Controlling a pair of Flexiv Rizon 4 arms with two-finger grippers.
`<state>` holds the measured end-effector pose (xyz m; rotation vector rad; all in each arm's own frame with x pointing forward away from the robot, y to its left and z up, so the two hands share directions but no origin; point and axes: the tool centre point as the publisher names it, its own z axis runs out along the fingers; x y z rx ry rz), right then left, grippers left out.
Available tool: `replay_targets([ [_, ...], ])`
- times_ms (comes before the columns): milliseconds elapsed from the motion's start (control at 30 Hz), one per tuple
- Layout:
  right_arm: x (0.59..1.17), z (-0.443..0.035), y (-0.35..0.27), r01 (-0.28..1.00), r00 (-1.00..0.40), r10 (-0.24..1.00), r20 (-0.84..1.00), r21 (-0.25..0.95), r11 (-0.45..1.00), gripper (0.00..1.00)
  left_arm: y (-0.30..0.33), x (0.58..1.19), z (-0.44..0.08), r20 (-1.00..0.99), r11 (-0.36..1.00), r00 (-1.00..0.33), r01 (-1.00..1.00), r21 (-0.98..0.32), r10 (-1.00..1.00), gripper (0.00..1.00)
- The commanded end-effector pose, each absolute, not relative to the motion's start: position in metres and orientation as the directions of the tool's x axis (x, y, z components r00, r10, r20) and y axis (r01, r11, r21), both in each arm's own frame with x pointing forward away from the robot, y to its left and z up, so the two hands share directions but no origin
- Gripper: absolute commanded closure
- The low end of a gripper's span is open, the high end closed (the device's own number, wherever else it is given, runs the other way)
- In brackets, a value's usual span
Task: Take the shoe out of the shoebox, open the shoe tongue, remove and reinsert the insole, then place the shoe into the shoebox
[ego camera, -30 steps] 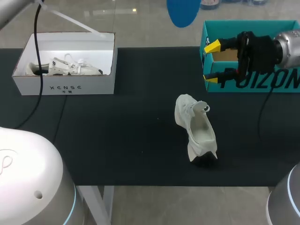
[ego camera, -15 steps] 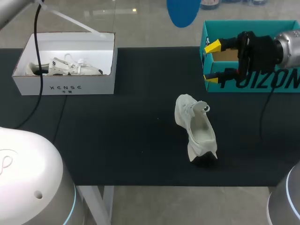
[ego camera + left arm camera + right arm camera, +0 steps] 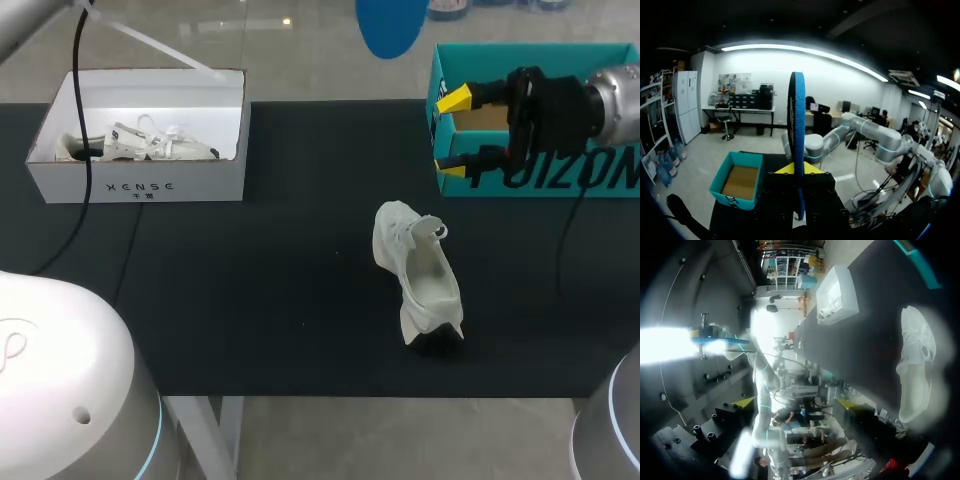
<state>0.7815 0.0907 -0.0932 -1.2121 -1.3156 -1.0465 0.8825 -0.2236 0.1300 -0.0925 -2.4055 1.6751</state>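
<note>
the white shoe (image 3: 418, 280) lies on the black table (image 3: 250, 300), near the teal shoebox (image 3: 530, 48) but apart from it. the right hand (image 3: 452, 132) hangs at that shoebox's end nearest the shoe, yellow fingers spread wide with nothing in them. the left hand (image 3: 799, 170) is clamped on a blue insole (image 3: 798, 115), held on edge in the air to the left of the shoebox.

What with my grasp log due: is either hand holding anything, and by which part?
The left hand grips the blue insole near one end; the right hand holds nothing.
</note>
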Motion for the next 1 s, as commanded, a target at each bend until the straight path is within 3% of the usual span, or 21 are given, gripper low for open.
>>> replay_targets([
  [33, 0.782, -0.093, 0.092, 0.993, 0.027, 0.108, 0.994, -0.039, 0.115, 0.00, -0.223, 0.881, 0.129, 0.133, 0.352, -0.977, -0.067, -0.933, 0.168, 1.00],
  [300, 0.782, -0.093, 0.092, 0.993, 0.027, 0.108, 0.994, -0.039, 0.115, 0.00, -0.223, 0.881, 0.129, 0.133, 0.352, -0.977, -0.067, -0.933, 0.168, 1.00],
  [433, 0.782, -0.093, 0.092, 0.993, 0.027, 0.108, 0.994, -0.039, 0.115, 0.00, -0.221, 0.862, 0.135, -0.167, 0.283, -0.977, 0.200, -0.938, 0.135, 1.00],
  [667, 0.782, -0.093, 0.092, 0.993, 0.027, 0.108, 0.994, -0.039, 0.115, 0.00, -0.200, 0.839, 0.115, -0.387, 0.237, -0.909, 0.414, -0.879, 0.153, 1.00],
  [1000, 0.782, -0.093, 0.092, 0.993, 0.027, 0.108, 0.994, -0.039, 0.115, 0.00, -0.190, 0.810, 0.064, -0.410, 0.137, -0.872, 0.456, -0.879, 0.268, 1.00],
])
